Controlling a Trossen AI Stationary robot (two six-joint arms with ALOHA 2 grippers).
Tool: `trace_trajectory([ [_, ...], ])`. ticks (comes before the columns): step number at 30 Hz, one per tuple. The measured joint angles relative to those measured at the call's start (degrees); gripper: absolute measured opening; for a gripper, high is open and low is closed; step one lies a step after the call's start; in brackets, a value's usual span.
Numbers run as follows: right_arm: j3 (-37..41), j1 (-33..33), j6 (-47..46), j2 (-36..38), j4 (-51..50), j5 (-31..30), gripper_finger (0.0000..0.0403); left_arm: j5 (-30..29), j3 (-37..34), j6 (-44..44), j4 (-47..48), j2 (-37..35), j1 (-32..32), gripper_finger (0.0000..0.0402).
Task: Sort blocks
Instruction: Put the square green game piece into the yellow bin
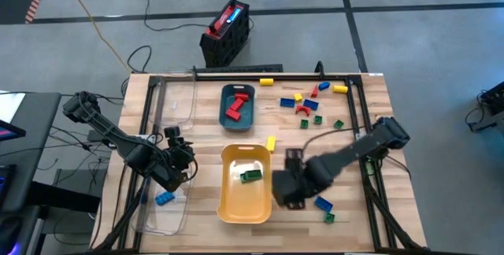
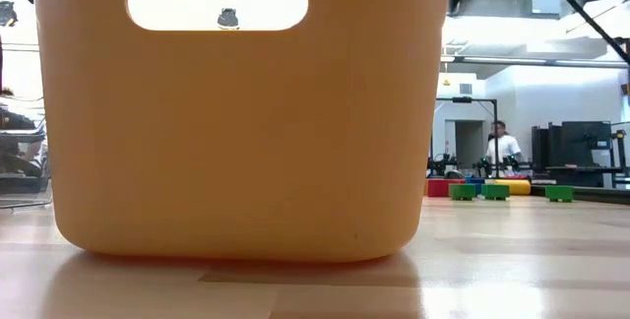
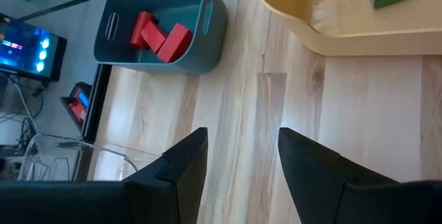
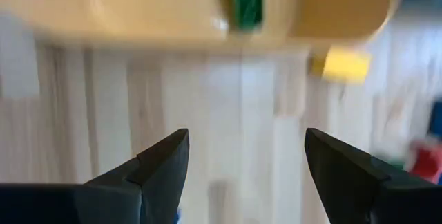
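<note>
While a green block lies in the yellow tray at lower centre, the right gripper hovers beside it, fingers spread and empty. At lower left, the left gripper also gapes, holding nothing.

Two trays were set mid-bench, the smaller tray behind the larger tray, each holding blocks. Loose blocks were scattered toward the far right; two more lay beside the right hand. One block lay near the left hand.
</note>
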State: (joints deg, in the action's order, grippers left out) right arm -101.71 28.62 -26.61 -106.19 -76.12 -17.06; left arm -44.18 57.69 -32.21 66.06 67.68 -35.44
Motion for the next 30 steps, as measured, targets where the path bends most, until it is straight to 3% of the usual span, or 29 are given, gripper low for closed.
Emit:
trace_trajectory([
  [14, 19.44, 8.65, -38.15, 1.91, 4.6, 12.8, 0.0295, -0.09, 0.0, 2.25, -1.53, 0.0, 0.0, 0.0174],
  [23, 23.27, 11.73, -47.51, 2.01, 10.06, 19.81, 0.0295, 0.29, 0.0, 3.77, -2.58, 0.0, 0.0, 0.0174],
  [30, 23.69, 16.79, -67.65, 2.01, 10.94, 26.83, 0.0295, 0.57, 0.0, 4.84, -2.88, 0.0, 0.0, 0.0174],
])
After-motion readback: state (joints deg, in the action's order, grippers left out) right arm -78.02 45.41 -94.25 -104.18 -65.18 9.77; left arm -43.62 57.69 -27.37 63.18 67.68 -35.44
